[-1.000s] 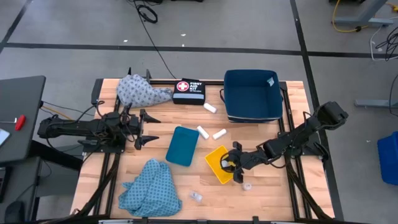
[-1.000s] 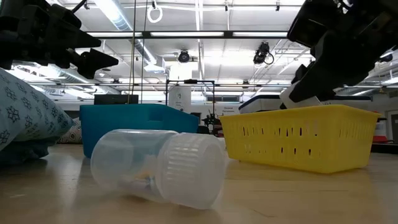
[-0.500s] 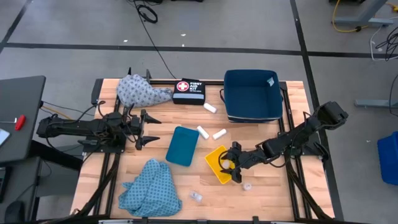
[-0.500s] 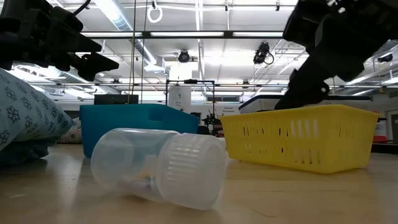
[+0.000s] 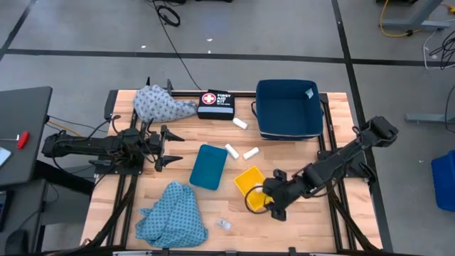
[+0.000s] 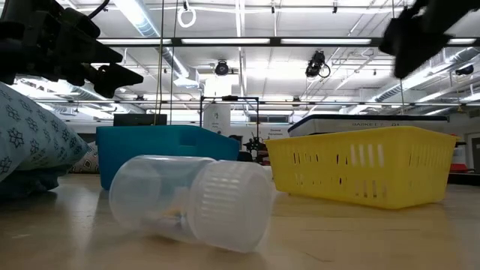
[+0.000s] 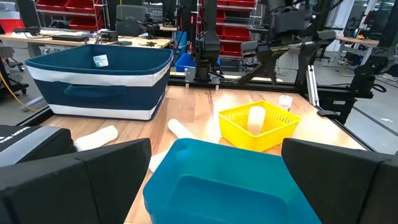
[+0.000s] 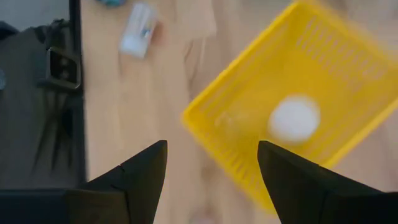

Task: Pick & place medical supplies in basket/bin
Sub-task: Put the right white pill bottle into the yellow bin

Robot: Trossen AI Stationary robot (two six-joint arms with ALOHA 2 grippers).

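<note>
My right gripper hangs open just on the near side of the yellow basket, pointing down; its wrist view shows it open and touching nothing. One white roll lies in the basket. More rolls lie on the table. A clear vial lies on its side near the near edge. One blue patterned cloth lies at the far left, another at the near left. My left gripper waits open left of the teal tray.
A navy bin stands at the far right. The black first aid pouch lies at the far edge. In the left wrist view a second vial stands beyond the basket. Bare wood lies between the tray and the near cloth.
My right gripper has risen out of the yellow basket and moved toward the table's near edge, tipping to point more steeply down. In the low view it has left the basket's rim and gone up. The left arm has kept still.
</note>
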